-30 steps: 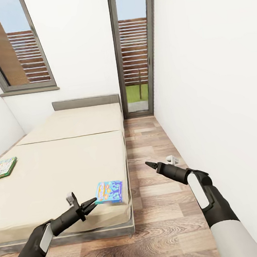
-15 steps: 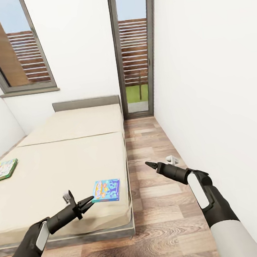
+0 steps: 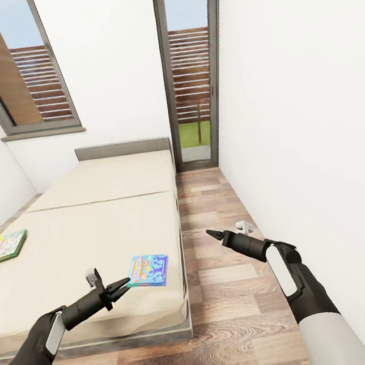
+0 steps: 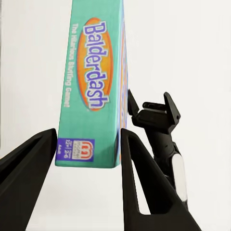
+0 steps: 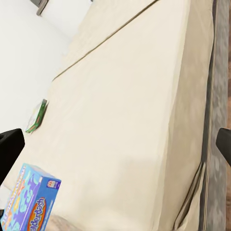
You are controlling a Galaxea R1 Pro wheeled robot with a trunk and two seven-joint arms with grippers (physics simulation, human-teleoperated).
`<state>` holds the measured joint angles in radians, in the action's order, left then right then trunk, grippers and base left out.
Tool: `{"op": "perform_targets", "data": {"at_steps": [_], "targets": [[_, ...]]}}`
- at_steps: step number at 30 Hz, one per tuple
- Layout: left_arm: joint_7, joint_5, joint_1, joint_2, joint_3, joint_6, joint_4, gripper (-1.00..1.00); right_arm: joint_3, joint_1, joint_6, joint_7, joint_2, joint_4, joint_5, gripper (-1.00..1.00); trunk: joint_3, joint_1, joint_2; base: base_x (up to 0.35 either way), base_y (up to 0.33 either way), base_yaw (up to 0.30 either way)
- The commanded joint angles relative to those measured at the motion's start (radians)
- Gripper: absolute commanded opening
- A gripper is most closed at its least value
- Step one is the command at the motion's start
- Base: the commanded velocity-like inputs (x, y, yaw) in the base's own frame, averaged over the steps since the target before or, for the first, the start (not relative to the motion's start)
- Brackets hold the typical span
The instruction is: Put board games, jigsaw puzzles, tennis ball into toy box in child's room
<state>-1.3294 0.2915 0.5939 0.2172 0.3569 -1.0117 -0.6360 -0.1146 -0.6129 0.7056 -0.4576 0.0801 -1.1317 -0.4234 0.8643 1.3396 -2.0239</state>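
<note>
Two flat glossy board games (image 3: 149, 270) (image 3: 6, 246) | smooth cream bed (image 3: 98, 238)

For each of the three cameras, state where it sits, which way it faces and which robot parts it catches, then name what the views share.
Head view: high on the robot, facing down over the bed; both arms show, left gripper and right gripper.
Left wrist view: along two open fingers bracketing the blue Balderdash box; the right arm shows behind.
Right wrist view: across the mattress; dark fingertips at the edges.
Shared: the Balderdash box; the green-bordered box too, head and right wrist.
</note>
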Motion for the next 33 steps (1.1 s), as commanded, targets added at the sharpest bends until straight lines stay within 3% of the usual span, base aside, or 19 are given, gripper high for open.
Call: {"op": "perform_targets", "data": {"at_steps": [1,6,24,33], "targets": [[-0.002,0.002,0.001,0.002,-0.013,-0.008,0.0,-1.0,-0.002,-0.001,0.008,-0.002,0.001,0.0,-0.002,1.0,-0.002,-0.004,0.007,0.0,0.0,0.0],[-0.002,0.002,0.001,0.007,-0.031,-0.008,-0.001,-1.0,-0.001,-0.001,0.008,-0.002,0.001,-0.001,-0.003,1.0,-0.018,-0.023,0.042,0.0,0.0,0.0],[-0.002,0.002,0.003,0.016,-0.045,-0.008,-0.001,-1.0,0.002,-0.001,0.012,-0.003,0.002,-0.009,-0.005,1.0,-0.074,-0.092,0.168,0.0,0.0,0.0],[-0.002,0.002,0.003,0.017,-0.068,-0.008,-0.001,-1.0,0.001,0.005,0.027,0.0,0.028,-0.007,-0.006,1.0,-0.103,-0.127,0.231,0.0,0.0,0.0]]}}
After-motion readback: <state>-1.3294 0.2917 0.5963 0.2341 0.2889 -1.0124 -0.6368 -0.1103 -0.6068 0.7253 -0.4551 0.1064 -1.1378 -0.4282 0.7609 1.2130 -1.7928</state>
